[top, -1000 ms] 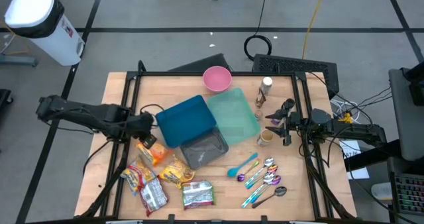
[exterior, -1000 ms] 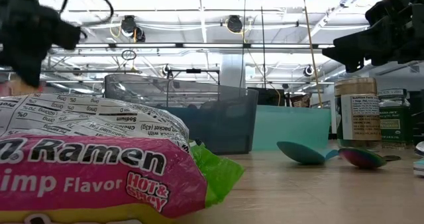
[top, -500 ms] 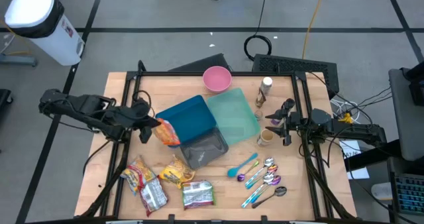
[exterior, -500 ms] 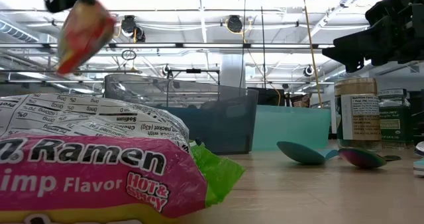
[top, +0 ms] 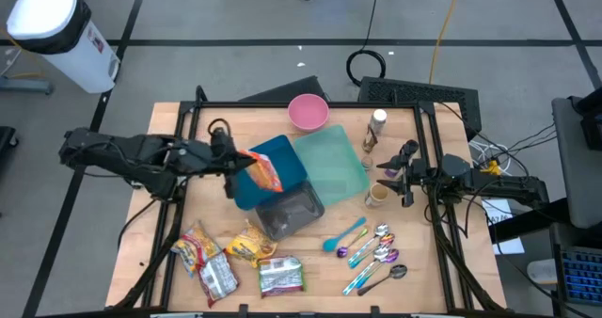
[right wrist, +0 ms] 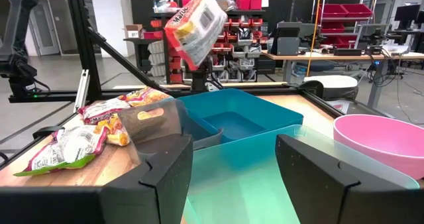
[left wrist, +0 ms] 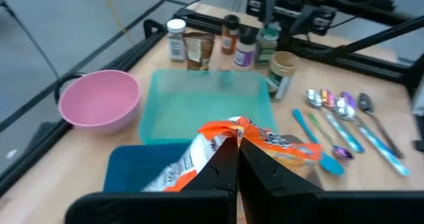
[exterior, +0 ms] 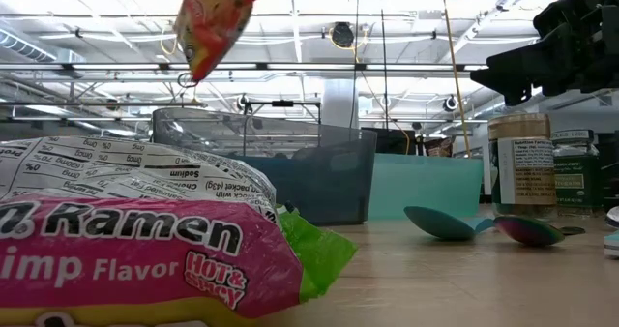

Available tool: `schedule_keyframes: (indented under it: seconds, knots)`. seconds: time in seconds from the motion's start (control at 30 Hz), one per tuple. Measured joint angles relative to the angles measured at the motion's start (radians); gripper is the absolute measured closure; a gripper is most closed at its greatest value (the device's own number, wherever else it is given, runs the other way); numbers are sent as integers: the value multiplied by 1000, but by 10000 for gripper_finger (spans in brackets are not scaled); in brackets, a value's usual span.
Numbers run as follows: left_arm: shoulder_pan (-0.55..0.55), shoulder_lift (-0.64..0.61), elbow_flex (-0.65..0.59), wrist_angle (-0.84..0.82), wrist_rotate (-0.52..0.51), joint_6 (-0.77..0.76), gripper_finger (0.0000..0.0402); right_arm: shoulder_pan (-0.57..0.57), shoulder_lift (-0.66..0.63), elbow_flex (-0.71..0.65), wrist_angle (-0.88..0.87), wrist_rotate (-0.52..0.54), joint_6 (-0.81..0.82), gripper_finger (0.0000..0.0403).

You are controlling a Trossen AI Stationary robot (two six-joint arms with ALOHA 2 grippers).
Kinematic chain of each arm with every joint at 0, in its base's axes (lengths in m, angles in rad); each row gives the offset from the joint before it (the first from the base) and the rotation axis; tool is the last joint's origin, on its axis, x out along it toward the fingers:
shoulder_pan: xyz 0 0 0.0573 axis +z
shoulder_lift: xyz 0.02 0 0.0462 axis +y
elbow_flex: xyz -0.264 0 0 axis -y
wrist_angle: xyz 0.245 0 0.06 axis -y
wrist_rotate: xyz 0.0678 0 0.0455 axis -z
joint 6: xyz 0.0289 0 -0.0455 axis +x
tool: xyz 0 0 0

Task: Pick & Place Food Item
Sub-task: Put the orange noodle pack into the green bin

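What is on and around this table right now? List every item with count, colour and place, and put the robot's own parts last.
Held packet: one, orange and white, hanging in the air over the blue bin.
Blue bin: one, dark blue, table centre.
Teal tray: one, pale teal, right of the blue bin.
Grey bin: one, smoky clear, in front of the blue bin.
Pink bowl: one, pink, far edge.
Food packets: about four, mixed colours, near left corner.
Spice jars: several, by the teal tray's far right side.
Spoons: several, blue and iridescent, near right.
Bin: one, white, on the floor, far left.
Left gripper: shut on the held packet.
Right gripper: waiting at the right edge.
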Motion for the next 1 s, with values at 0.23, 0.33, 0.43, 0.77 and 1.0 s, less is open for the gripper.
schedule_keyframes:
  seconds: [0.23,0.33,0.43,0.77,1.0]
  knots:
    - [90,43,0,26,-3,-2,399,0,5,0,57,-7,0,195]
    - [132,58,0,60,-12,-20,395,0,5,0,90,-7,0,195]
    - [175,77,0,105,-16,-23,398,0,5,0,109,0,12,195]
    - [253,143,0,171,1,80,398,0,10,0,205,112,169,195]
    - [261,186,0,227,-2,150,398,-1,222,50,527,308,119,175]
